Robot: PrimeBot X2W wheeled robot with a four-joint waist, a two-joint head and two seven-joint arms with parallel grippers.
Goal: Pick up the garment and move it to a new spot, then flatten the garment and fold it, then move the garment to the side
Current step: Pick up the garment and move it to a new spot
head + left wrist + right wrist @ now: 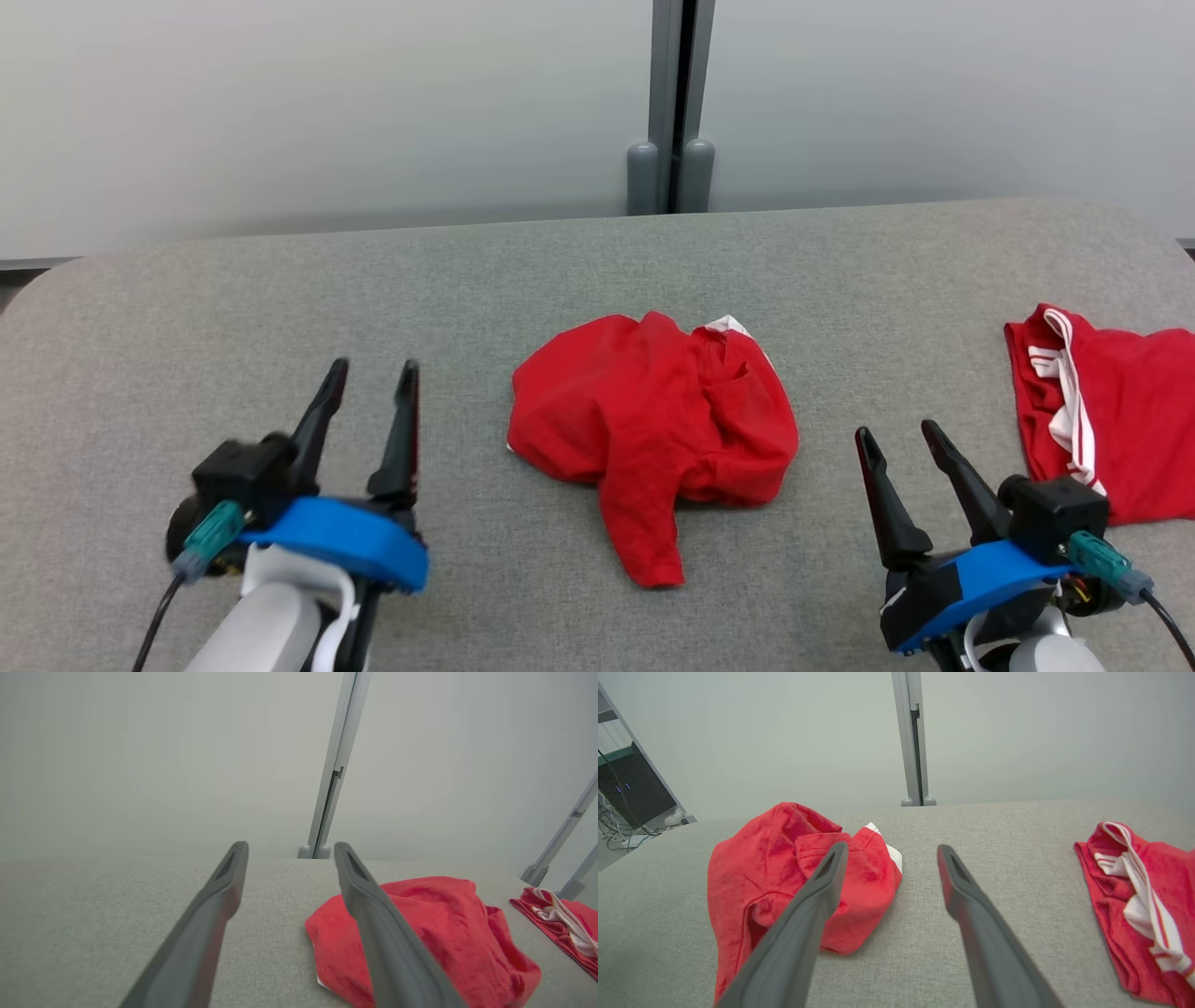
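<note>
Readiness to flatten seems why the dark two-fingered left pincer [373, 369] and right pincer [896, 431] hover empty, fingers apart, either side of the crumpled red cloth garment [653, 439], lying loose on the grey fabric surface [467, 280], left of a red white-striped cloth piece [1111, 420].

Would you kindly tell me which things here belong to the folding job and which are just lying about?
Job: crumpled red garment in the middle; left hand and right hand, both open, either side of it.
Lying about: striped red garment at far right; grey post behind.
</note>
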